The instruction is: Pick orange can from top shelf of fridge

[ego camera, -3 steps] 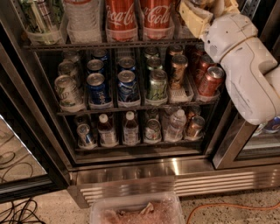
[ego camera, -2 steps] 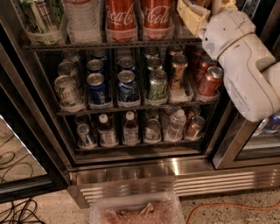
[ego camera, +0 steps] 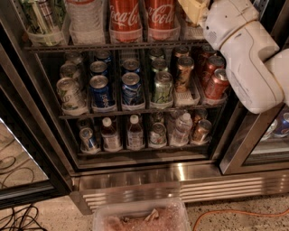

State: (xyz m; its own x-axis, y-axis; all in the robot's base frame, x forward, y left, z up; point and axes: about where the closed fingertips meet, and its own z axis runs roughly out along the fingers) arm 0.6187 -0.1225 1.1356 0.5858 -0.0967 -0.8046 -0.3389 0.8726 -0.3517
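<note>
The gripper (ego camera: 193, 10) has edged up at the right end of the top shelf (ego camera: 113, 45), grip unclear.

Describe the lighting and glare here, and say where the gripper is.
Camera view: the fridge interior is dim, its back rows lost in shadow. Camera view: a glare streak crosses the steel base panel. Camera view: the gripper, at the top shelf's right end, is brightly lit, like the white arm.
</note>
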